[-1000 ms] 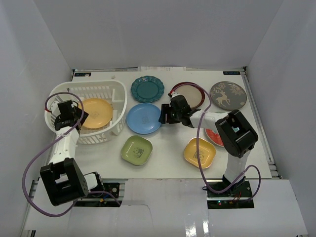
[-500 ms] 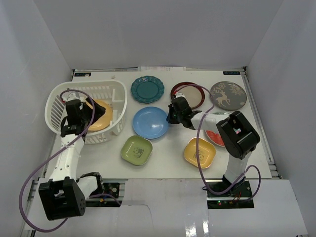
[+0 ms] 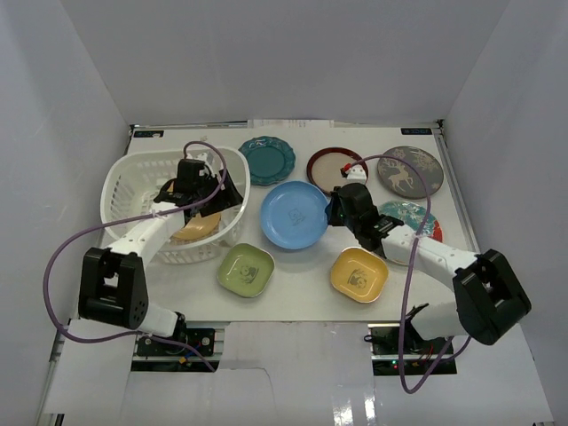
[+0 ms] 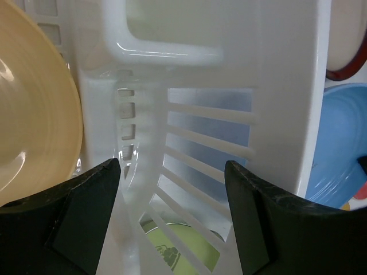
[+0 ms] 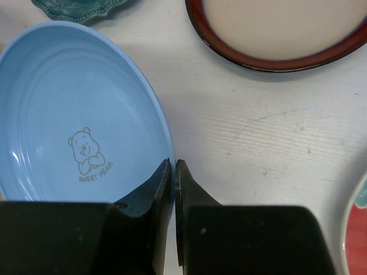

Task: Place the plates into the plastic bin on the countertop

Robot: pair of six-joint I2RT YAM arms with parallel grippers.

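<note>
The right gripper (image 5: 171,165) has its two fingers squeezed together on the right edge of the blue plate (image 5: 74,109), so it is holding that plate by the rim. On the plate is a drawing of a little bear (image 5: 84,150), and the words under it look like "SWEET DEAR". No other writing can be read. The blue plate is in the middle of the countertop (image 3: 302,293), just beside the plastic bin (image 3: 124,173) but not inside it. I cannot tell if it is lifted off the top. Over at the bin, the left gripper (image 4: 172,166) has its fingers wide apart, both on the inner side of the bin's slotted wall, and it is not holding anything. Inside the bin lies the orange plate (image 3: 197,227). Out on the countertop are the teal plate (image 3: 266,160), the dark-red-rimmed plate (image 3: 330,169), the deer plate (image 3: 410,170), the red-and-teal plate (image 3: 401,213), the green plate (image 3: 246,270) and the yellow plate (image 3: 358,274). I think the job has only just begun, and this step is taking the blue plate to the bin. Next the right arm should lift it over the bin's wall, keep it pinched tight, and let go once it is above the orange plate.
</note>
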